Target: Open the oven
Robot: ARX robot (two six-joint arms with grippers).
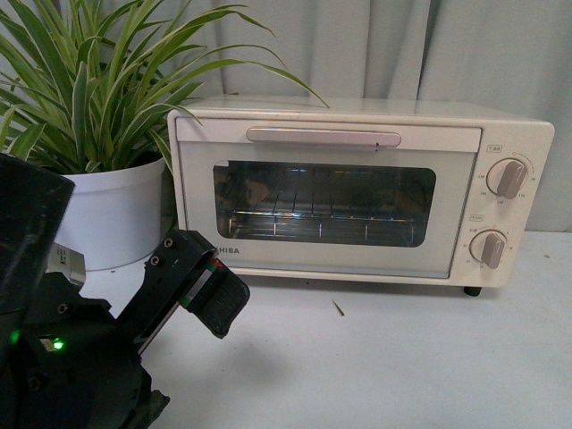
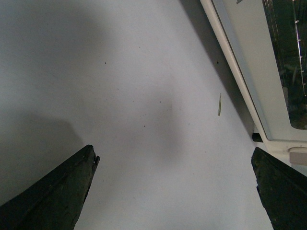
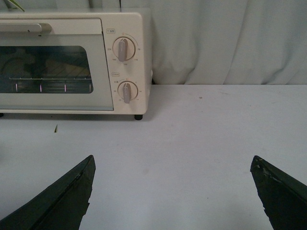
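– Well, starting at the far left, what is there?
– A leafy green plant (image 1: 80,80) in a white pot (image 1: 112,210). It stands on the pale table (image 1: 402,357), with a grey curtain (image 1: 375,45) behind it.
– And the left arm?
– It fills the lower left corner of the front view, black, with a small green light on it. One finger pad (image 1: 219,302) shows there, low in front of the oven (image 1: 357,192) at its bottom left corner, and the arm covers the first letters of the brand name. In the left wrist view the left gripper (image 2: 175,155) is spread wide with nothing between its fingers. Bare table lies below it, and a thin green leaf scrap (image 2: 219,104) lies near the oven's front edge.
– Where does the oven stand?
– On the table just right of the pot, its back close to the curtain. The door is closed. The long silvery handle (image 1: 322,136) runs across the top of the door, and the gripper is well below it. Through the glass window (image 1: 323,204) I can see the wire rack (image 1: 313,219).
– Further right?
– Two round knobs sit on the oven's right panel, the upper knob (image 1: 509,177) above the lower knob (image 1: 490,248). A black foot (image 1: 472,291) shows under that end.
– And the right arm?
– It is out of the front view. In its own wrist view the right gripper (image 3: 172,160) gapes wide and empty over bare table, well apart from the oven and facing the end with the knobs.
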